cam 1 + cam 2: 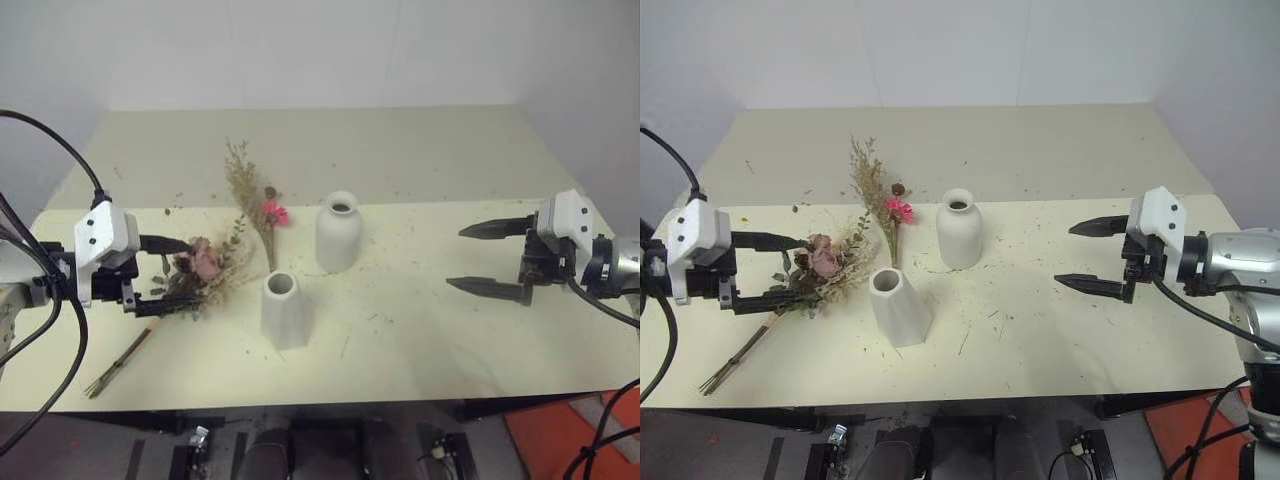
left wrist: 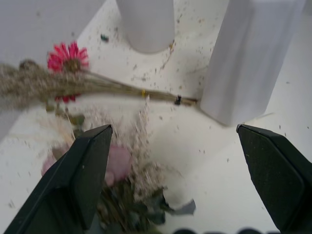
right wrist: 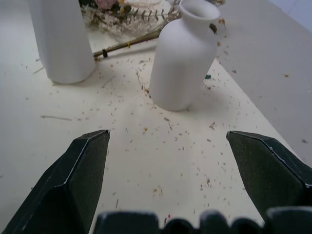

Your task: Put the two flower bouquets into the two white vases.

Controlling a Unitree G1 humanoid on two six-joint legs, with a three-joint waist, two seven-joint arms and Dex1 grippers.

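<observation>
Two white vases stand upright mid-table (image 1: 450, 340), both with nothing in them. The bottle-shaped vase (image 1: 339, 232) sits farther back; the faceted vase (image 1: 284, 310) stands nearer, just to its left.

The grassy bouquet with the magenta daisy (image 1: 256, 205) lies flat on the table, its stem ends reaching toward the faceted vase's rim. The pink rose bouquet (image 1: 205, 265) lies left of the faceted vase.

Left gripper (image 1: 165, 275): fingers spread wide, hovering above the rose bouquet's flower head, not clenched on it. Right gripper (image 1: 478, 258): fingers released, wide apart, hovering well right of both vases, holding nothing.

The rose bouquet's stems reach toward the table's front left edge.
</observation>
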